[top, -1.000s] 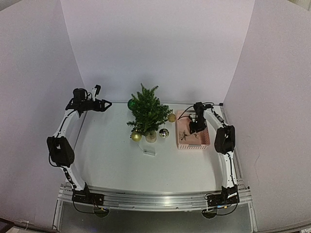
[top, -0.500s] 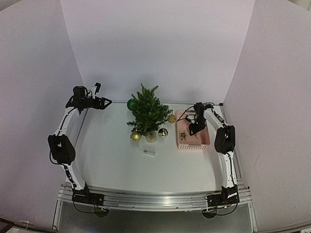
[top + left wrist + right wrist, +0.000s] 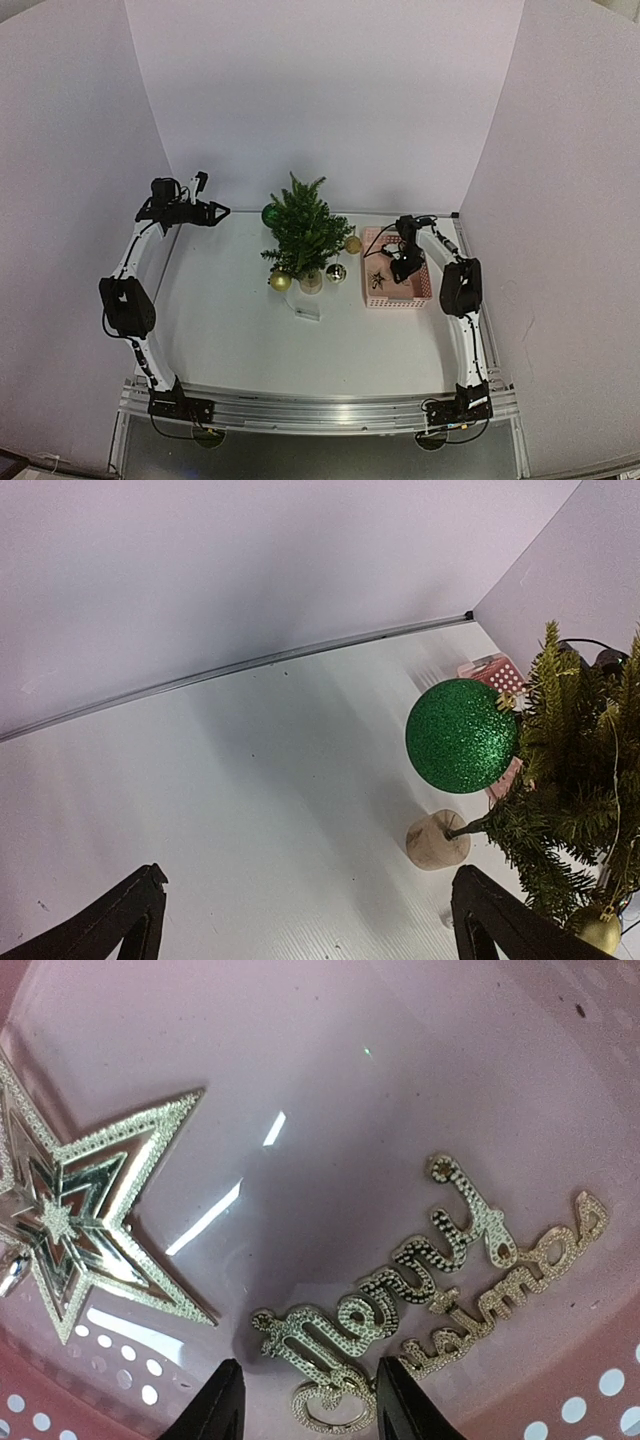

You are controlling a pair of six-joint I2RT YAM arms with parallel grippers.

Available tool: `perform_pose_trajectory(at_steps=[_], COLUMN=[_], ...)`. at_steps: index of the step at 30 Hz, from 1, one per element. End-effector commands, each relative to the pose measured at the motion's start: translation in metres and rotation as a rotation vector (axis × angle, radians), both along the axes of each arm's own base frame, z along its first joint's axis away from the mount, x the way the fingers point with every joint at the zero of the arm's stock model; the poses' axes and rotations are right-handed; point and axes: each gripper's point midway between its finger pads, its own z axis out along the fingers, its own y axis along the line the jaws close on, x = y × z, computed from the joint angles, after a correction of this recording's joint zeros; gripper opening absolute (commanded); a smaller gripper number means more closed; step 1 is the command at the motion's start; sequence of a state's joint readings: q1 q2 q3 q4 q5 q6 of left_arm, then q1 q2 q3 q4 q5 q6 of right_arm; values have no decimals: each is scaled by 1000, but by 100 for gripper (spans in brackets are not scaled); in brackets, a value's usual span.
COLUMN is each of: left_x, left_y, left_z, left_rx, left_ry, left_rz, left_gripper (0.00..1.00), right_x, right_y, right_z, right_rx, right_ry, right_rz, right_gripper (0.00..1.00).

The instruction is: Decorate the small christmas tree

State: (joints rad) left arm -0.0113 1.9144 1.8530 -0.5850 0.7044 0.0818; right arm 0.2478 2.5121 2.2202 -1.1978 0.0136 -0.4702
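The small christmas tree [image 3: 304, 232] stands mid-table on a pale pot base [image 3: 311, 283], with a green ball [image 3: 270, 213], gold balls [image 3: 281, 282] and a silver ball [image 3: 337, 272] on it. In the left wrist view the green ball [image 3: 461, 735], the base [image 3: 437, 840] and the branches [image 3: 575, 780] show at right. My left gripper [image 3: 215, 213] is open and empty, up at the far left. My right gripper [image 3: 305, 1400] is open, low inside the pink basket [image 3: 421, 292], its fingertips [image 3: 222, 1405] either side of a gold "Merry Christmas" ornament [image 3: 420, 1280]. A gold star [image 3: 75, 1215] lies to its left.
White walls close the table at the back and both sides. A small clear plastic piece [image 3: 307, 312] lies on the table in front of the tree. The basket stands right of the tree.
My right gripper has gone lower and a little forward inside the basket. The left arm has barely moved.
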Motion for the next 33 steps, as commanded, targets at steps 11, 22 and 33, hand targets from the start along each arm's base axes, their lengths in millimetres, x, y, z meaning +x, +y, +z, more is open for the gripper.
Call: perform_pose_trajectory(at_steps=[11, 22, 33], left_x=[4, 2, 2], left_y=[3, 3, 3], left_z=[19, 21, 22], left_rx=[9, 12, 15], left_ry=[-63, -71, -76], left_rz=[-2, -5, -9], left_gripper=[99, 99, 99], right_x=[28, 52, 44], right_y=[17, 25, 40], right_z=[-4, 20, 19], right_rx=[-109, -76, 46], right_ry=[-136, -249, -204], right_rz=[29, -3, 7], right_gripper=[41, 38, 37])
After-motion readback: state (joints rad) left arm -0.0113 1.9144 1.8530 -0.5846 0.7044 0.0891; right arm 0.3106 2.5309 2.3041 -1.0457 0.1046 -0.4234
